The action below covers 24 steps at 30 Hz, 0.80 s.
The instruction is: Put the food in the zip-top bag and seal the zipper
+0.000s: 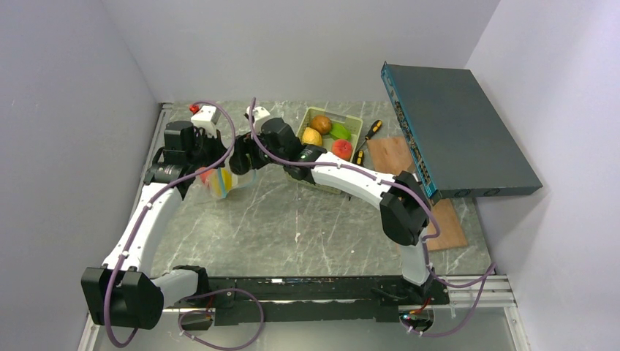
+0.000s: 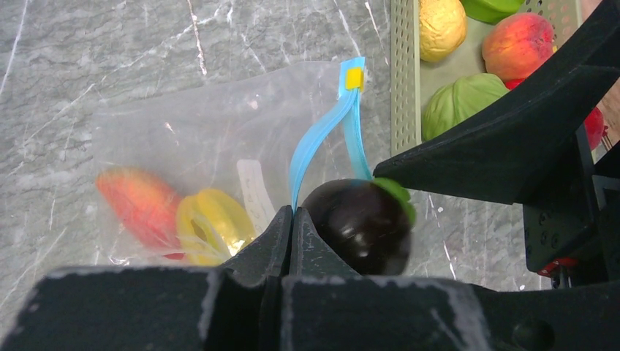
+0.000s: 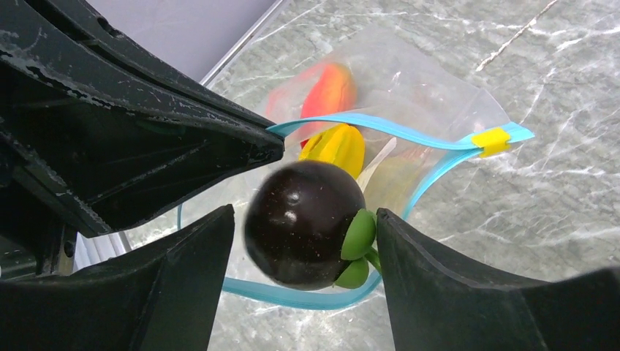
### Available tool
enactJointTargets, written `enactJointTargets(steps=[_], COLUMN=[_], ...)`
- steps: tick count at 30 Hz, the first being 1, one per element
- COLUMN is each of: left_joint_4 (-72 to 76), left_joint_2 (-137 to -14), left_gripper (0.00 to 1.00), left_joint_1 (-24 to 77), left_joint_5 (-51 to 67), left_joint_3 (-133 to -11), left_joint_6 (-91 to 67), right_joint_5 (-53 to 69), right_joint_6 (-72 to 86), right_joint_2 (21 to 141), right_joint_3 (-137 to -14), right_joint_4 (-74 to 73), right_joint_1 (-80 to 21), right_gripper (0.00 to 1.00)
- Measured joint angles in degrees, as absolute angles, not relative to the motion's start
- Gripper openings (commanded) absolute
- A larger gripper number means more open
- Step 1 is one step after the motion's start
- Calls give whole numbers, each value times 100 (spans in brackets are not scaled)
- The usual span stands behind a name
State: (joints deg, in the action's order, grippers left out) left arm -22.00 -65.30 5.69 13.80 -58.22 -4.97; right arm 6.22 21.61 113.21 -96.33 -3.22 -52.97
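Observation:
The clear zip-top bag point(image 2: 205, 124) lies on the marble table with its mouth held up. My left gripper point(image 2: 292, 212) is shut on the light blue zipper point(image 2: 322, 131), near the middle of the strip. Inside the bag are a red-orange fruit point(image 2: 139, 205) and a yellow star-shaped fruit point(image 2: 208, 227). My right gripper point(image 3: 305, 212) stands open over the bag's mouth. A dark purple fruit with green leaves point(image 3: 303, 223) is between its fingers. There is a gap on one side, and the leaves brush the other finger. More food sits in the pale green basket point(image 1: 351, 121).
The basket holds a brown piece point(image 1: 321, 123), a yellow one point(image 1: 311, 137), a green one point(image 1: 339, 131) and a red one point(image 1: 342, 148). Two screwdrivers point(image 1: 373, 130) lie beside it. A wooden board point(image 1: 395, 153) and a tilted teal flat box point(image 1: 457, 128) fill the right side.

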Motion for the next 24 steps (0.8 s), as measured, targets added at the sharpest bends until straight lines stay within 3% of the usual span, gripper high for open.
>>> enactJointTargets(steps=[24], left_joint_4=[-2200], left_joint_2=[-6510], left_gripper=[0], left_joint_1=[569], left_joint_5=[1365], left_joint_3=[-5822], left_joint_6=[-495], right_joint_5=[215], right_joint_6=[1887], right_joint_2=[11052], right_joint_3=[-9271], right_joint_4=[-602], right_joint_1=[-5308], right_gripper=[78])
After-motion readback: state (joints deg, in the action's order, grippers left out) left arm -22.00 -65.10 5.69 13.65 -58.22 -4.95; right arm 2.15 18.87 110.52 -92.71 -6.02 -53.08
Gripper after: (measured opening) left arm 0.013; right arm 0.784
